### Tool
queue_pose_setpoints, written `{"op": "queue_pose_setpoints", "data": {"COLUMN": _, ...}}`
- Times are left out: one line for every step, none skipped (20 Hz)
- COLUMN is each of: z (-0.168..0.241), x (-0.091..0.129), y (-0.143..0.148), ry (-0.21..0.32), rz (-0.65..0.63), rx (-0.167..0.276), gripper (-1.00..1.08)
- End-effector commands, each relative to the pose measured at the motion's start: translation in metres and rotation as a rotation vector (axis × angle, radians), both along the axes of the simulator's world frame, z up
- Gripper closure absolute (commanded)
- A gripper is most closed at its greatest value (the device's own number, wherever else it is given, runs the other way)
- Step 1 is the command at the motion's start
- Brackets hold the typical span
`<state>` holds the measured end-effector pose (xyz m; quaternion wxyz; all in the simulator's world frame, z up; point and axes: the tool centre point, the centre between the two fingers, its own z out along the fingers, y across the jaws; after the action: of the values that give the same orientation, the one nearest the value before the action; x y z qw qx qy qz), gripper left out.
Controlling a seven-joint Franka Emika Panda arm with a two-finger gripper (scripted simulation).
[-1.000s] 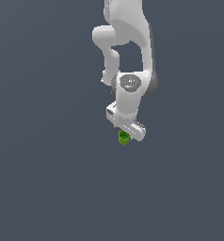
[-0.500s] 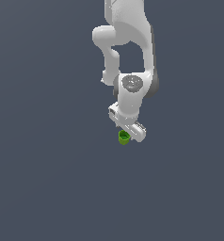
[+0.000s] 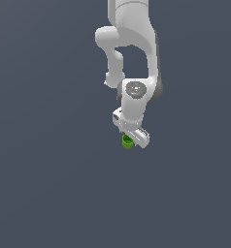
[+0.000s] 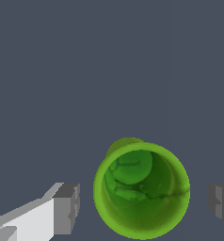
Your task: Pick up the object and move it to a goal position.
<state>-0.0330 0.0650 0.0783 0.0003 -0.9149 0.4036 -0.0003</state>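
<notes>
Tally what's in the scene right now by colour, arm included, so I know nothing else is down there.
Green: 1, the cup
White: 1, the arm with its gripper, fingers either side of the cup with gaps
Total: 2

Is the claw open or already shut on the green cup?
Open. In the wrist view the two fingers stand on either side of the green cup with grey gaps between them and its rim; the claw touches nothing.

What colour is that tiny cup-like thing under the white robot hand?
The small round-rimmed cup is bright green with a darker green hollow; the wrist view shows it best.
</notes>
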Motion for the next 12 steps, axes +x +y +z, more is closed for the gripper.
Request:
{"op": "queue_pose_setpoints", "data": {"z": -0.012, "x": -0.001, "y": 0.0, "ry": 0.001, "rz": -0.001, "rx": 0.0, "gripper": -0.92}}
{"op": "queue_pose_setpoints", "data": {"z": -0.017, "x": -0.001, "y": 0.0, "ry": 0.001, "rz": -0.002, "rx": 0.0, "gripper": -0.92}}
{"op": "queue_pose_setpoints", "data": {"z": -0.022, "x": -0.001, "y": 0.0, "ry": 0.001, "rz": -0.002, "rx": 0.0, "gripper": -0.92}}
{"op": "queue_pose_setpoints", "data": {"z": -0.026, "x": -0.001, "y": 0.0, "ry": 0.001, "rz": -0.002, "rx": 0.0, "gripper": -0.92}}
{"op": "queue_pose_setpoints", "data": {"z": -0.029, "x": -0.001, "y": 0.0, "ry": 0.001, "rz": -0.002, "rx": 0.0, "gripper": -0.92}}
{"op": "queue_pose_setpoints", "data": {"z": -0.032, "x": -0.001, "y": 0.0, "ry": 0.001, "rz": -0.003, "rx": 0.0, "gripper": -0.92}}
{"op": "queue_pose_setpoints", "data": {"z": -0.034, "x": -0.001, "y": 0.0, "ry": 0.001, "rz": -0.003, "rx": 0.0, "gripper": -0.92}}
{"op": "queue_pose_setpoints", "data": {"z": -0.035, "x": -0.001, "y": 0.0, "ry": 0.001, "rz": -0.003, "rx": 0.0, "gripper": -0.92}}
{"op": "queue_pose_setpoints", "data": {"z": -0.036, "x": 0.0, "y": 0.0, "ry": 0.001, "rz": -0.003, "rx": 0.0, "gripper": -0.92}}
{"op": "queue_pose_setpoints", "data": {"z": -0.036, "x": 0.0, "y": 0.0, "ry": 0.001, "rz": -0.003, "rx": 0.0, "gripper": -0.92}}
{"op": "queue_pose_setpoints", "data": {"z": -0.036, "x": 0.0, "y": 0.0, "ry": 0.001, "rz": -0.003, "rx": 0.0, "gripper": 1.08}}
{"op": "queue_pose_setpoints", "data": {"z": -0.036, "x": 0.0, "y": 0.0, "ry": 0.001, "rz": -0.003, "rx": 0.0, "gripper": 1.08}}
